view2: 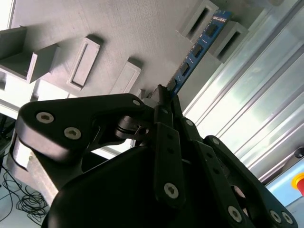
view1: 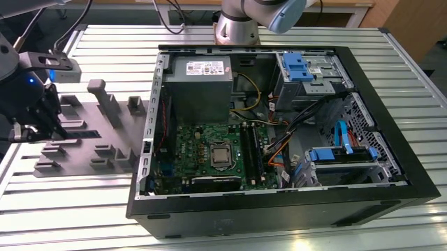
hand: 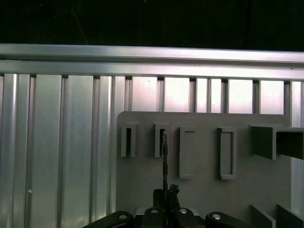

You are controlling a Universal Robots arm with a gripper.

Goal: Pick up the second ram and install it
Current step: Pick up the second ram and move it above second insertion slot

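blue, thin, narrow ram stick (view2: 198,50)

The arm's base joint is a silver-grey metal cylinder (view1: 236,29) topped by a pale blue rounded plastic cap (view1: 285,14). In the second wrist view, the matte black gripper (view2: 164,95) is built of flat, round-edged link plates (view2: 76,123) pinned with silver hex-socket screws (view2: 171,191). On the dark wrist sit a grey box-shaped housing (view1: 59,67) and a small glowing blue light (view1: 29,80), with a thin dark cable (view1: 73,29) leading in.
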